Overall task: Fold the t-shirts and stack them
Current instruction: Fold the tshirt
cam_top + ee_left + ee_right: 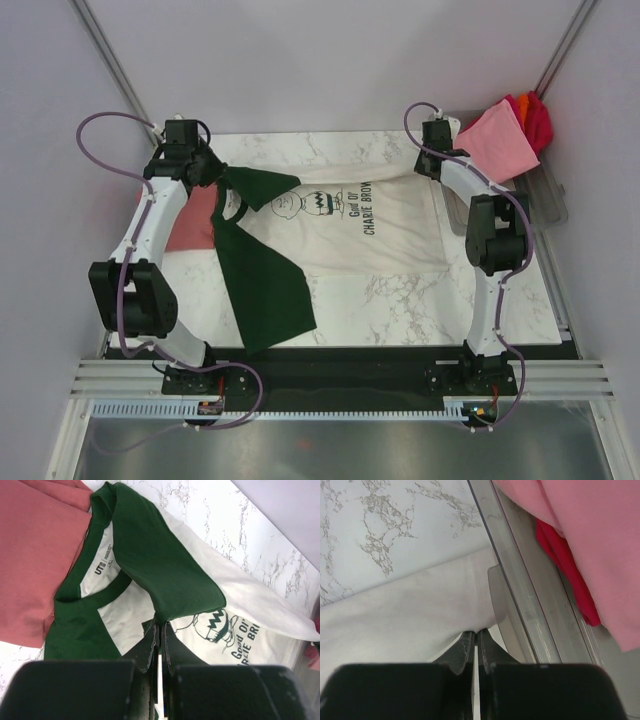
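Note:
A cream-white t-shirt (380,235) with black chest print lies spread across the marble table (400,300). Its dark green sleeves lie at the left. My left gripper (218,172) is shut on the green sleeve. The left wrist view shows the jaws (160,623) pinching green cloth (150,555) above the cream shirt (250,595). A brick-red t-shirt (192,222) lies flat at the left, partly under the left arm and the green cloth (35,555). My right gripper (432,168) is shut on the cream shirt's far right edge (410,615), jaws (477,632) pinched on the cloth.
A clear plastic bin (550,195) stands at the back right, its wall (520,605) close beside the right gripper. A pink cloth (497,140) and a bright red one (535,115) hang from it. Grey walls close in both sides.

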You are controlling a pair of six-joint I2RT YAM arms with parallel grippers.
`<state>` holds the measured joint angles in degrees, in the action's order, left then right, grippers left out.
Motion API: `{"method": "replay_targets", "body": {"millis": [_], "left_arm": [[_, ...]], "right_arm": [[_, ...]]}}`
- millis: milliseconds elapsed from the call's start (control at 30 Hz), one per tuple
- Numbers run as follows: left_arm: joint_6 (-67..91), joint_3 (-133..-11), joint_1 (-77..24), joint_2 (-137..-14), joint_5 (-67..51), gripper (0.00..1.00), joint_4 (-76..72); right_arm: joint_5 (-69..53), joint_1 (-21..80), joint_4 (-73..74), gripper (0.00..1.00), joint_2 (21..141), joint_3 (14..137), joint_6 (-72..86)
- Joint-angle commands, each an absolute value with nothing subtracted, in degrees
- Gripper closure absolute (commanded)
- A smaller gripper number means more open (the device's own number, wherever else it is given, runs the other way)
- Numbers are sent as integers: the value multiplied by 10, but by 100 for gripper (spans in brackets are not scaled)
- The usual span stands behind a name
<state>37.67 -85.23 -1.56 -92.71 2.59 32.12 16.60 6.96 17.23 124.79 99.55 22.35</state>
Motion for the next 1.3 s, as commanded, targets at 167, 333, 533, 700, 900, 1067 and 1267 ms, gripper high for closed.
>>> {"method": "replay_targets", "body": {"millis": [167,333,533,700,900,1067,1267], "left_arm": [[377,-849,-11,-876,7,98,327],[376,-837,-11,-866,5,98,329],[378,-815,-11,-854,3,98,330],[379,-786,-11,-840,3,98,329],[377,-746,-11,-823,3,98,327],[378,-715,-11,-802,3,98,323],[376,-688,-11,-785,-11,98,316]], "right_arm": [[171,68,165,96,1186,954,217],[165,68,164,90,1176,931,217],[164,67,161,89,1164,903,224],[156,68,160,89,1151,889,222],[154,68,161,87,1144,868,221],[155,68,161,77,1129,838,227],[149,68,148,69,1078,795,230]]}}
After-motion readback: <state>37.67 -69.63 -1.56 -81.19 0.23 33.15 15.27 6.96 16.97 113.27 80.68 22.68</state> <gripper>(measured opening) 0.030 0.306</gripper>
